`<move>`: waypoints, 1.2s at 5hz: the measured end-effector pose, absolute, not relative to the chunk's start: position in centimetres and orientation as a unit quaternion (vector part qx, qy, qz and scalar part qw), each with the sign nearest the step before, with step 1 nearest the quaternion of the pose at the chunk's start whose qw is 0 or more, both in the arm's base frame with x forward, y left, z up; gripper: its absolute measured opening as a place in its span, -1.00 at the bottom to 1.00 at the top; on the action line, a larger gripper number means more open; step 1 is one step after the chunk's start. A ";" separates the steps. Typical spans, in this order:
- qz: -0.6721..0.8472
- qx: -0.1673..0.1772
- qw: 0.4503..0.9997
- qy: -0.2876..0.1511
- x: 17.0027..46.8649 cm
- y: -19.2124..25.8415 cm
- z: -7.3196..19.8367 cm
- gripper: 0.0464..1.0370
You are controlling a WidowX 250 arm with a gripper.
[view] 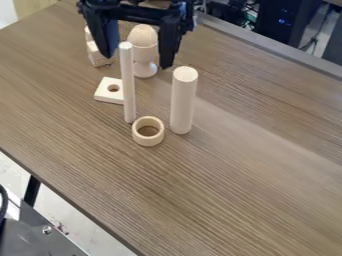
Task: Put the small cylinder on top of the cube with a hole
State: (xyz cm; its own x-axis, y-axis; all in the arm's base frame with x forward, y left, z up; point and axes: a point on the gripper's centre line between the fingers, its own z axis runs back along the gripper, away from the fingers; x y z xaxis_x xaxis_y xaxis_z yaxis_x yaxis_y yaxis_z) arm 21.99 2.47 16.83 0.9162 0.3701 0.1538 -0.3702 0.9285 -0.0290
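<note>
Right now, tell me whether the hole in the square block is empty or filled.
Empty: the square block lies flat with its hole in view, darker brown inside, and nothing is set in it.

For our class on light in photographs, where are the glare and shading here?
Camera view: a pale sheen slants across the wooden table from mid-picture toward the right edge; the insides of the ring and the square block's hole are darker than their rims; the gripper is a dark shape; a blue light glows at top right.
</note>
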 end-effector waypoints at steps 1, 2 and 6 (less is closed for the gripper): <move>0.196 0.025 0.977 -0.076 23.1 3.9 16.2 0.92; 0.210 0.047 0.974 -0.068 23.7 6.1 15.2 0.92; 0.233 0.050 0.969 -0.065 24.5 8.0 14.4 0.92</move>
State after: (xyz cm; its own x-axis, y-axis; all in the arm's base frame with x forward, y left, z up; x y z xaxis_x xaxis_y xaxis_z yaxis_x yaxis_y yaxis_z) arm 24.53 8.00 14.42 0.8827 0.4457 0.1489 -0.4586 0.8862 0.0658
